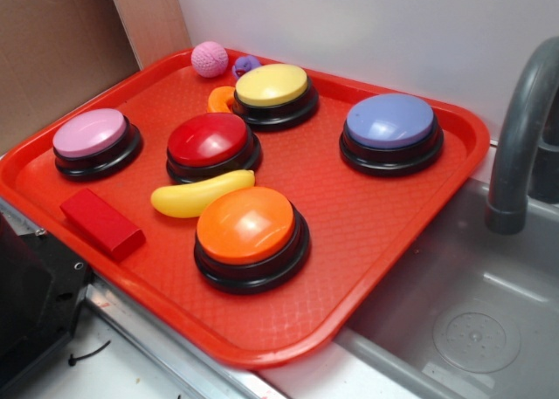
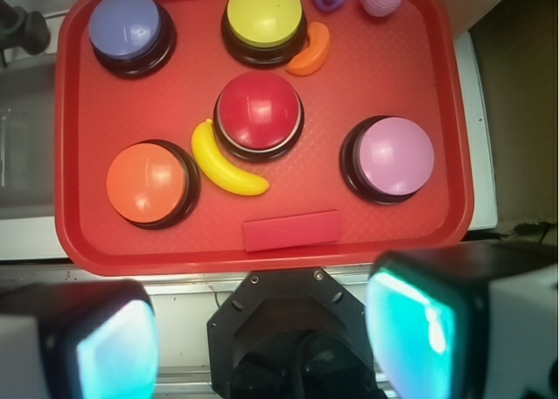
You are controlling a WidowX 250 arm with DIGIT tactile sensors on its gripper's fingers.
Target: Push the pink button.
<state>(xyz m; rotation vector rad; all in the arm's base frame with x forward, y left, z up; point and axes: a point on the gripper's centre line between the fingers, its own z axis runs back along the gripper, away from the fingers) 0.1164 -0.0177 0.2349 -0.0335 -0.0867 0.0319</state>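
Now the gripper (image 2: 262,329) is hovering with jaws spread wide, holding nothing, above the red tray's (image 2: 262,255) near edge; the pink button (image 2: 396,156) is sitting untouched.

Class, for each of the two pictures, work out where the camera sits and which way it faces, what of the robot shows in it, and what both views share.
Exterior: sits off to one side above the red tray, looking down at an angle; sink and faucet at right; no gripper visible.
Wrist: sits on the arm, looking straight down; the gripper shows with its fingers blurred along the bottom edge, set wide apart.
Shared: the pink button, red button, banana.
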